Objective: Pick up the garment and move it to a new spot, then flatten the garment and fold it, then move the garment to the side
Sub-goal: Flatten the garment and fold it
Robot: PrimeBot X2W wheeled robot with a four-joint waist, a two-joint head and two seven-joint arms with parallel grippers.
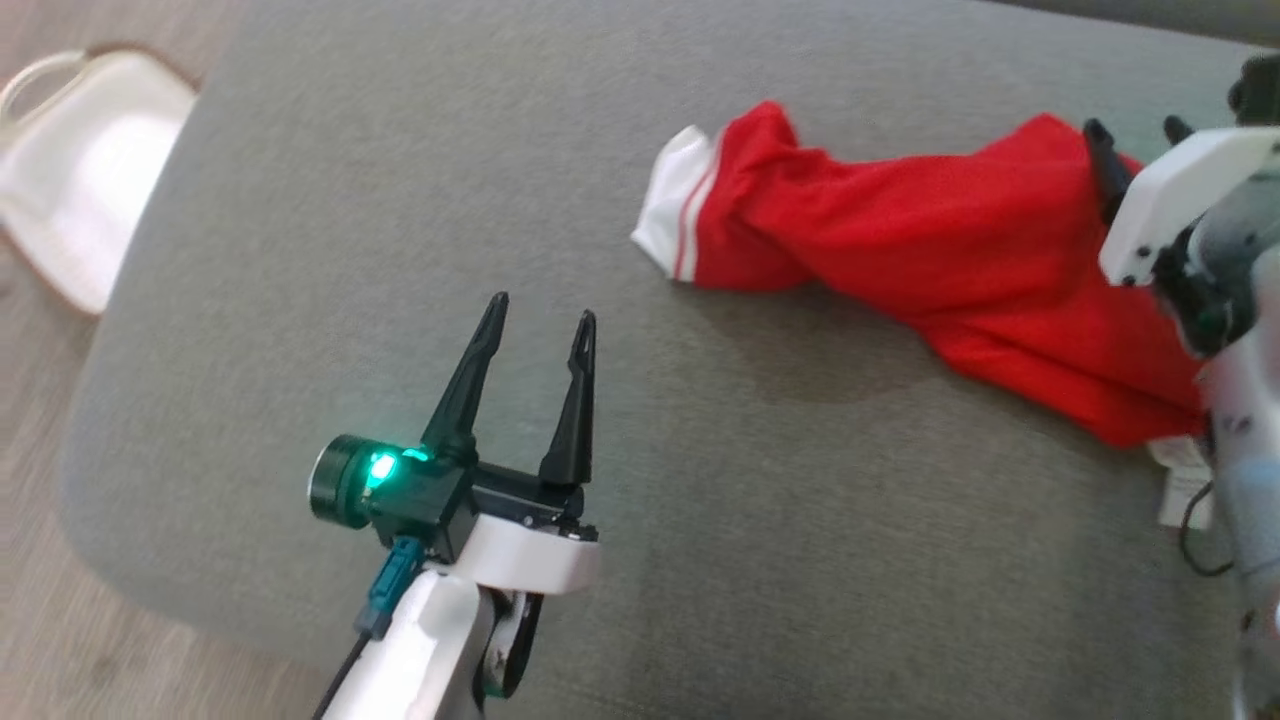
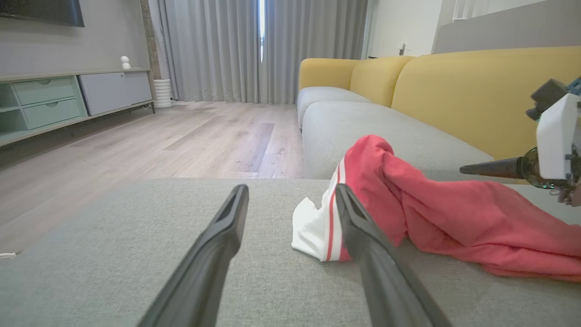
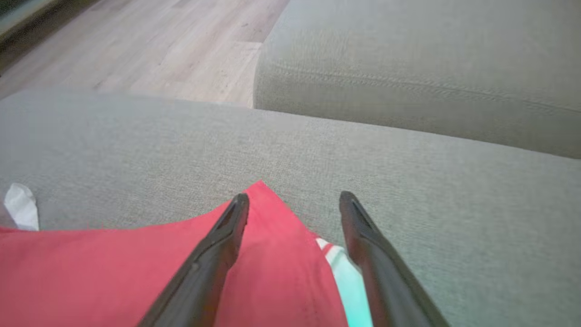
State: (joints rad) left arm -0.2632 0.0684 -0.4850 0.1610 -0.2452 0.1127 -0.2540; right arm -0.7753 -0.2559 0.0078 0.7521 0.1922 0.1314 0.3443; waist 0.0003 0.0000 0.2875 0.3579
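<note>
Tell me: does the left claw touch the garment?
Apart. The head view shows bare cushion between the left claw and the garment.

One red garment [image 1: 900, 230]. Two tools: one left tool [image 1: 544, 306], one right tool [image 1: 1135, 128]; two dark fingers [image 1: 465, 380] apiece, four in all. One grey seat [image 1: 700, 520] under the garment. Three yellow back cushions [image 2: 481, 100]. Two green drawers [image 2: 45, 91]. One white object [image 1: 80, 170] on the floor [image 1: 40, 600].

A red garment [image 1: 940, 250] with white, red-striped trim is lying crumpled and stretched out across the grey sofa cushion [image 1: 500, 150], unfolded.
</note>
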